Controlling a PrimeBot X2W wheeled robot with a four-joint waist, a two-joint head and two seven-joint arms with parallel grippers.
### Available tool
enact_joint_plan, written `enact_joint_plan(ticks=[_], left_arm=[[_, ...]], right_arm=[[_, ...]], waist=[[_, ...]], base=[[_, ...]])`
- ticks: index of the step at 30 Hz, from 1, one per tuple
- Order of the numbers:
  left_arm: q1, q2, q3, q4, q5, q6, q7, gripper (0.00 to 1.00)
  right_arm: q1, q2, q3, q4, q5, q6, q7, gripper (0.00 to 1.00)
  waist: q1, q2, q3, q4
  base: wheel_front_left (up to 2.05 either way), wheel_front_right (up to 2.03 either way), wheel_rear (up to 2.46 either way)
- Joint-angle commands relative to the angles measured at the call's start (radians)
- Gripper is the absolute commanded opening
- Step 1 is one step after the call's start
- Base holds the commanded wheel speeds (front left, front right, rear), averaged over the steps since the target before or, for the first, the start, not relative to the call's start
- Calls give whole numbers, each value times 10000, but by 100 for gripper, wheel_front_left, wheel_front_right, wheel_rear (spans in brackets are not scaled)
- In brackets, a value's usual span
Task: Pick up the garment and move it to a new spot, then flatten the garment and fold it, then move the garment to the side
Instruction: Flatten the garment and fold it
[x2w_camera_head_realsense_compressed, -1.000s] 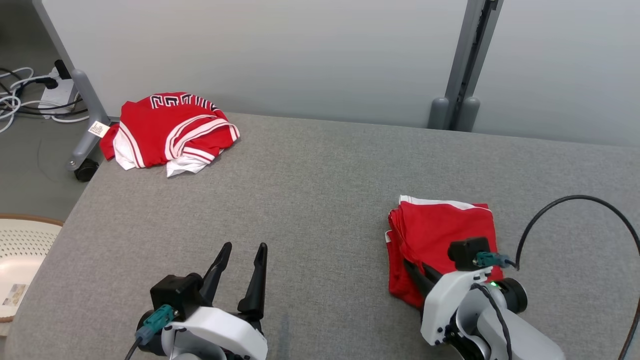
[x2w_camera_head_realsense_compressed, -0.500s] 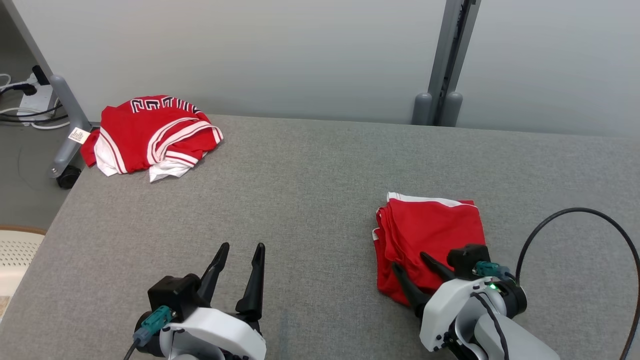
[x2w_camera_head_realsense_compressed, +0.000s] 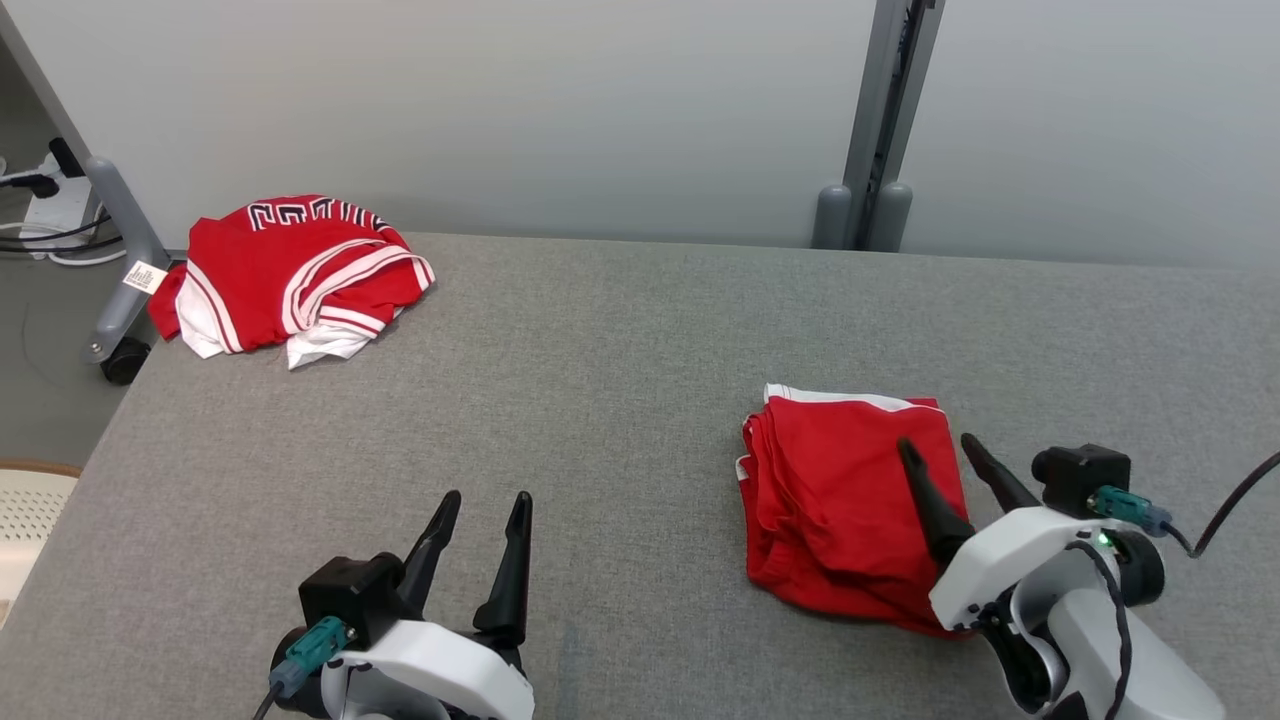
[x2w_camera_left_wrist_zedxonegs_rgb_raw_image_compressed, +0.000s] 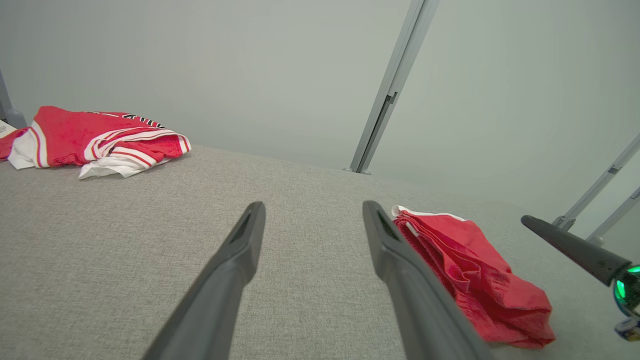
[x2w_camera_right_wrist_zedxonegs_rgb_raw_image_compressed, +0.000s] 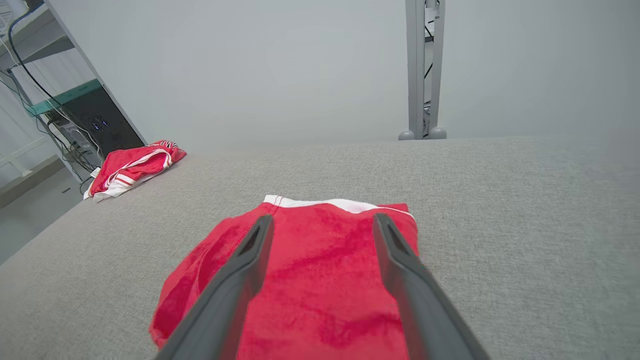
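Observation:
A folded red garment (x2w_camera_head_realsense_compressed: 840, 500) with a white edge lies on the grey table's right side. In the wrist views the same garment (x2w_camera_right_wrist_zedxonegs_rgb_raw_image_compressed: 320, 280) (x2w_camera_left_wrist_zedxonegs_rgb_raw_image_compressed: 465, 270) rests flat. My right gripper (x2w_camera_head_realsense_compressed: 938, 448) hovers open over its right part, fingers spread, holding nothing; in its own wrist view the right gripper (x2w_camera_right_wrist_zedxonegs_rgb_raw_image_compressed: 320, 220) points across the cloth. My left gripper (x2w_camera_head_realsense_compressed: 485, 500) stands open near the front edge, left of the garment and apart from it, and the left gripper (x2w_camera_left_wrist_zedxonegs_rgb_raw_image_compressed: 312, 210) is empty in its wrist view.
A second red and white jersey (x2w_camera_head_realsense_compressed: 290, 270) lies crumpled at the table's (x2w_camera_head_realsense_compressed: 620, 360) far left corner. Behind the table stand a pale wall and a grey post (x2w_camera_head_realsense_compressed: 870, 120). A wheeled stand leg (x2w_camera_head_realsense_compressed: 115, 250) and cables sit on the floor at left.
My right gripper went from shut on the garment's near edge to open, then lifted and shifted right. The camera turned slightly; the garment stays on the table. The left arm is still.

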Motion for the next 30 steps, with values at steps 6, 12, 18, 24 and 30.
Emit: enact_joint_plan(ticks=[6, 12, 18, 24, 30], left_arm=[[-153, 34, -12, 20, 14, -67, -45, 100], [-214, 42, -10, 55, 28, -44, -32, 100], [-326, 21, -32, 60, 58, -82, -28, 100], [-399, -14, -20, 87, 87, -108, -30, 100], [-423, -61, 28, 141, 117, -106, -34, 100]], right_arm=[[446, 108, -466, 5, -1149, 2, -45, 24], [369, 468, 71, 535, -1472, 2, -47, 0], [78, 646, 826, 1015, -1552, 2, -48, 0], [-124, 681, 1853, 1173, -1254, 2, -47, 0], [-280, 670, 2999, 1312, -905, 2, -33, 0]], waist=[[0, 0, 136, 177], [0, 0, 269, 409], [0, 0, 416, 640], [0, 0, 573, 834], [0, 0, 626, 880]], base=[[0, 0, 0], [0, 0, 0], [0, 0, 0], [0, 0, 0], [0, 0, 0]])
